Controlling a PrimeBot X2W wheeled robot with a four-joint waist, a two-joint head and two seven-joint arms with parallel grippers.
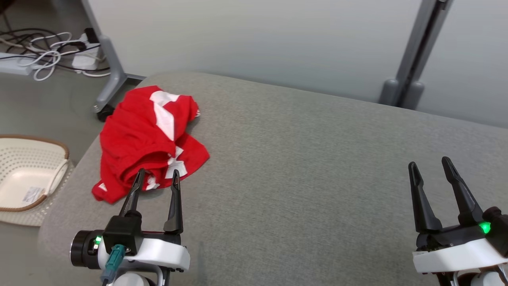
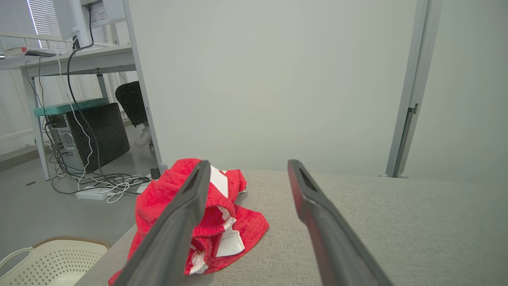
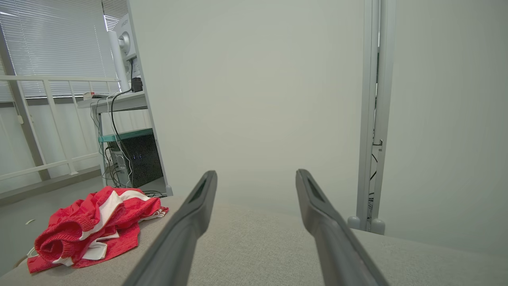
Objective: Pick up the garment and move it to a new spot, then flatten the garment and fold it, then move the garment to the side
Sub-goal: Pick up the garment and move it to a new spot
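While both sets of jaws stand fully spread and hold nothing, the left gripper [image 1: 158, 172] sits over the near-left part of the padded surface [image 1: 301, 159], its two fingertips well above it, overlapping the near edge of the garment [image 1: 137, 135] only in the head view. In the left wrist view one finger overlaps the red cloth and the other lies over bare upholstery just beside it. The right gripper [image 1: 429, 162] hangs over the near-right part of the same surface, well apart from the garment, with nothing between its fingers. Count: one garment, two grippers, two fingers on each, one padded surface, one basket [image 1: 27, 157]. Fingers: long, dark, tapering to narrow tips, each with a slot near the tip; white housings behind them, each with a green light. Garment: red soft fabric with white panels, crumpled into a loose heap, with a gathered elastic band showing in the folds. It lies at the far-left corner of the padded surface and runs down along the left edge. Padded surface: grey woven upholstery, matte, with rounded corners and edges. Basket: cream perforated plastic with a brown rim, on the floor beside the left edge. Beyond the far edge: a pale partition [image 1: 258, 39]; by the far-left corner, a tangle of cables [image 1: 43, 59] on the floor.
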